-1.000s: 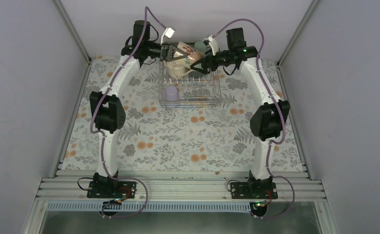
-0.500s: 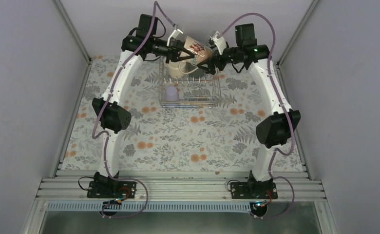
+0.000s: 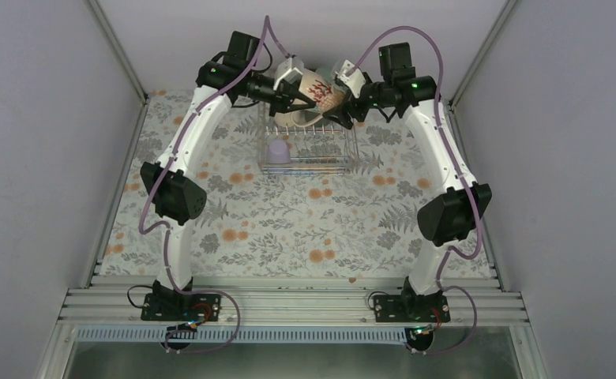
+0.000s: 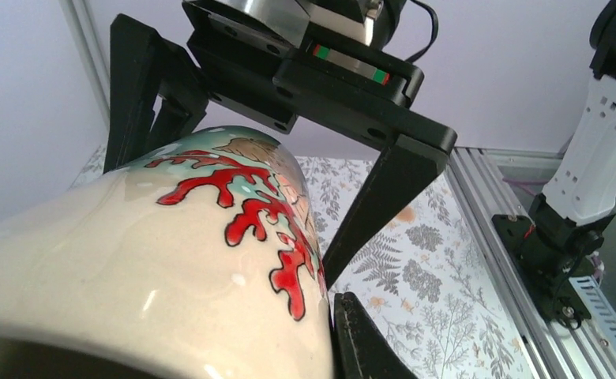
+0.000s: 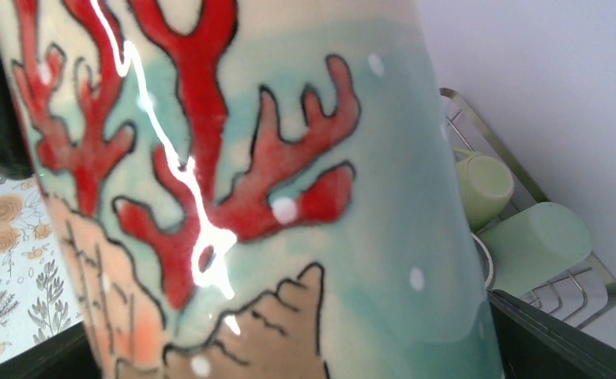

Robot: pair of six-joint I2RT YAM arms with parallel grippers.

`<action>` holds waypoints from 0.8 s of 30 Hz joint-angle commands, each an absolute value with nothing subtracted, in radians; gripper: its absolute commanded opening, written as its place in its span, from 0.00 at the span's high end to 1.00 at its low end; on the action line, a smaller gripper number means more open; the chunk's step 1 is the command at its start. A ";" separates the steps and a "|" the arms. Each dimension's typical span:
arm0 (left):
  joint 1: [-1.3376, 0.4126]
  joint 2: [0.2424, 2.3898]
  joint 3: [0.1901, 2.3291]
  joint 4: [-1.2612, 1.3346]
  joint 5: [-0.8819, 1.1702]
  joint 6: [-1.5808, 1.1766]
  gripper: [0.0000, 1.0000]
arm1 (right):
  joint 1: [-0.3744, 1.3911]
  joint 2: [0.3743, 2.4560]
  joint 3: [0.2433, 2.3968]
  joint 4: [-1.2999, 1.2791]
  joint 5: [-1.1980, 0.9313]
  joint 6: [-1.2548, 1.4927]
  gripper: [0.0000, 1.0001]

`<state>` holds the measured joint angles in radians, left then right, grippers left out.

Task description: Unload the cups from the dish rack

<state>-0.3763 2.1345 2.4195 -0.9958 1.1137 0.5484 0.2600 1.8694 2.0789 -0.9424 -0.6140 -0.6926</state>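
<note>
Beige mug (image 3: 318, 85), red coral branches on a teal band: held in the air, tilted on its side, above the far end of the dish rack (image 3: 324, 155). It touches neither rack nor surface.

Left gripper (image 3: 298, 88): comes in from the left and grips the mug. In the left wrist view the mug wall fills the lower left, and one dark finger (image 4: 360, 341) lies against it.

Right gripper (image 3: 341, 101): comes in from the right at the mug's other end. Its fingers (image 4: 385, 188) are spread wide and straddle the mug body, one tip against the wall. Whether they are clamping cannot be told. In the right wrist view the mug fills nearly the whole frame.

Rack contents: a lavender cup (image 3: 277, 151) sits upside down at the near left. A cream cup (image 3: 291, 118) sits at the far left, just below the lifted mug. Two pale green cups (image 5: 485, 183) stand upside down, just beside each other, in a far corner.

The rack stands on the floral-patterned surface (image 3: 289, 229), toward its far side, between the two raised arms. Both arm bases are bolted to the aluminium rail (image 3: 289, 304) at the near edge.
</note>
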 commanded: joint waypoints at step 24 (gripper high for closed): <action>-0.216 2.064 2.395 -1.009 0.286 0.821 0.98 | 0.255 1.696 1.808 -0.941 -0.252 -0.857 0.00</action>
